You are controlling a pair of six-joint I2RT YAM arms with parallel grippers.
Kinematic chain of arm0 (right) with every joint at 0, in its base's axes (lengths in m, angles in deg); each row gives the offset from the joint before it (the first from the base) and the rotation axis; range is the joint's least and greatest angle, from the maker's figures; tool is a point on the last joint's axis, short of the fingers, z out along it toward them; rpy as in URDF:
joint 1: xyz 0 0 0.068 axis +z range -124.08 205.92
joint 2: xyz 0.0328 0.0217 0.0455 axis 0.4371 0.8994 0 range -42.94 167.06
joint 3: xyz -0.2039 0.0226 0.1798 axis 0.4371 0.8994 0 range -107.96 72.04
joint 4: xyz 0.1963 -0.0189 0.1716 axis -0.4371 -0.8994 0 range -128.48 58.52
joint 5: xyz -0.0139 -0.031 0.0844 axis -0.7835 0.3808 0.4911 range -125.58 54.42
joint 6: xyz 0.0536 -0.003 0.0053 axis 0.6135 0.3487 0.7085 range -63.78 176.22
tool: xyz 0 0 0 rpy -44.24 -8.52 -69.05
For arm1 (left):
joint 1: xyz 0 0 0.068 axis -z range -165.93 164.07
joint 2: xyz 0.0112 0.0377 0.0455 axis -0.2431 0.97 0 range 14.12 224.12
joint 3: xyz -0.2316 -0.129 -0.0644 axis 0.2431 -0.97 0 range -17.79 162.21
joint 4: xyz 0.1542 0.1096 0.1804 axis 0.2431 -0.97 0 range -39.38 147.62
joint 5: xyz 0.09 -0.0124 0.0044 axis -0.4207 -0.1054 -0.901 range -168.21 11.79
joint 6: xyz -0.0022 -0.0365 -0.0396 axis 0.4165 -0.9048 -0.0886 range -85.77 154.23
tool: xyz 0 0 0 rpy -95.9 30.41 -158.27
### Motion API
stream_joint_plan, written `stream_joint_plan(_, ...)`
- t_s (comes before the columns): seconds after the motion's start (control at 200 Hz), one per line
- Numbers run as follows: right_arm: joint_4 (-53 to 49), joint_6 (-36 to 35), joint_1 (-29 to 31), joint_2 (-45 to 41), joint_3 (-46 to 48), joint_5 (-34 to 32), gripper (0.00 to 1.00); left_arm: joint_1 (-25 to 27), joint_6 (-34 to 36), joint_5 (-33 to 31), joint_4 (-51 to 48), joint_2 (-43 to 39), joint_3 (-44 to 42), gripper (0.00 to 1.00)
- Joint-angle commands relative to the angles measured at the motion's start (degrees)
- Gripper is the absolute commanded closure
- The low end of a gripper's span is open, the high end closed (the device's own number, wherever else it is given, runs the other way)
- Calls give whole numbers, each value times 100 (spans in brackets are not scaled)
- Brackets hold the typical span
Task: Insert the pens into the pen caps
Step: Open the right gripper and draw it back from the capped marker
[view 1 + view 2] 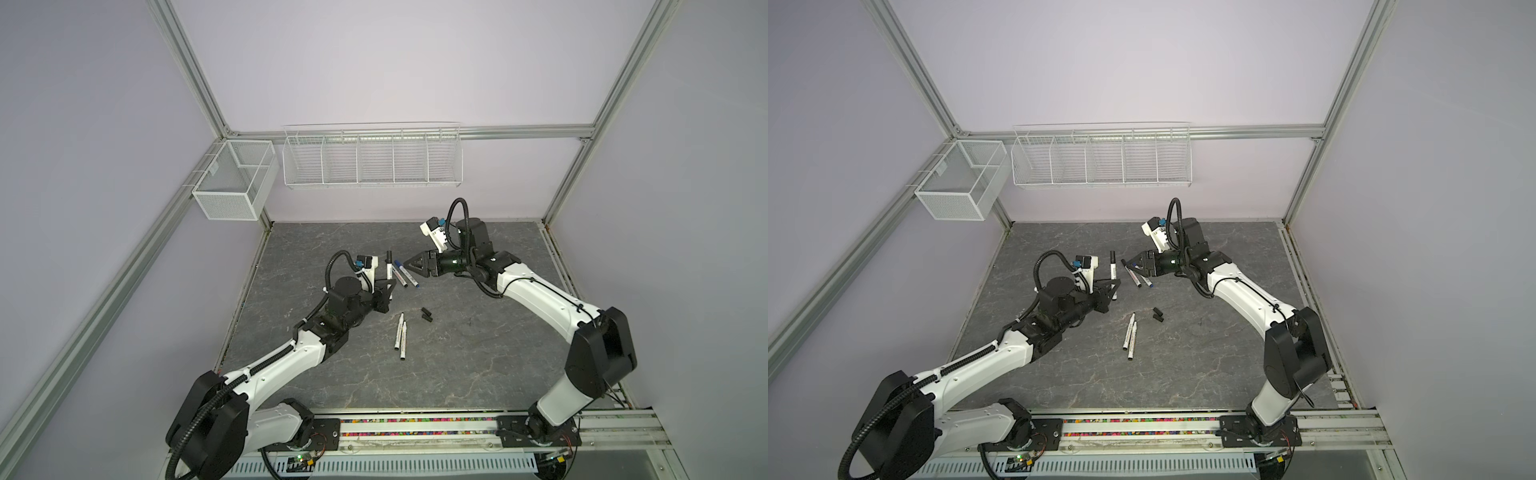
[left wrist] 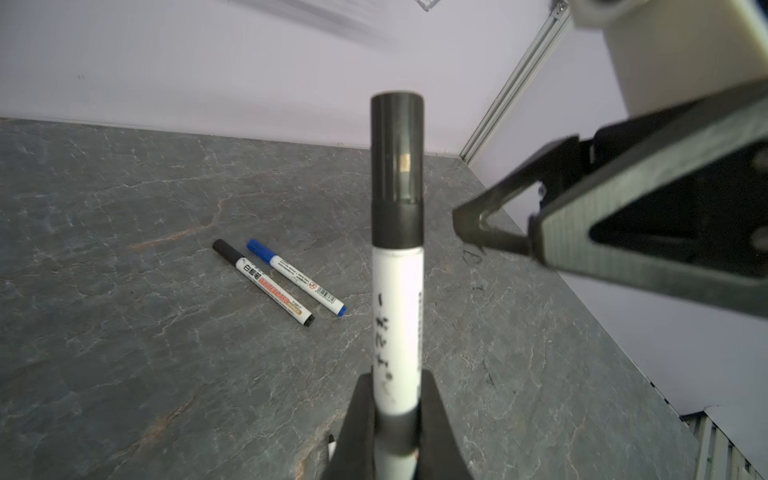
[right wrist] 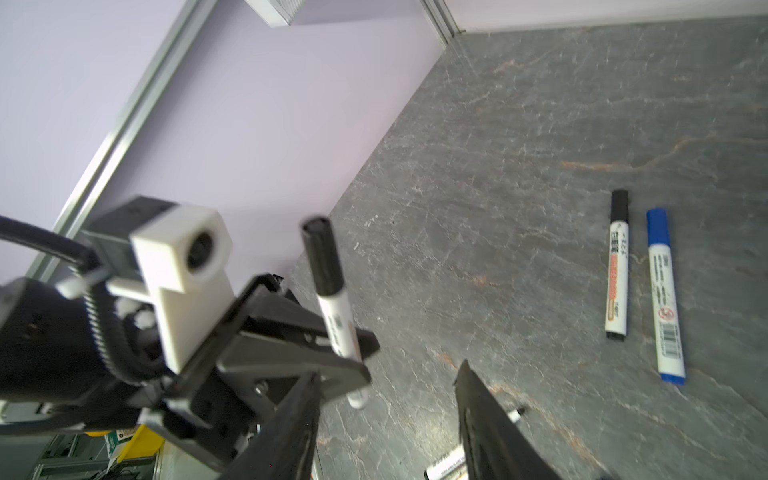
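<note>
Left holding, right released

I am holding a capped pen upright in my clenched left fingers. My right fingers are standing apart beside it, empty. Two uncapped pens and two black caps are lying on the counter

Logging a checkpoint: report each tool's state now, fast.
Left tool: closed, holding a capped black pen.
Right tool: open, holding nothing.

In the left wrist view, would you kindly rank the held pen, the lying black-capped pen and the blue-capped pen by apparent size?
1. held pen: largest, but it is nearest the camera, so unsure.
2. lying black-capped pen and blue-capped pen: look alike, not ranked.
</note>
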Motion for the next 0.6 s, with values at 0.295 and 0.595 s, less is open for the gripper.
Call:
stream_joint_plan(0.295,-676,-605,441,598,-1020,-519,47,208,20,-155,23,18,-18,100)
stream_joint_plan(0.595,-722,-690,458,806,-1126,-634,52,217,-89,-94,12,5,-9,100)
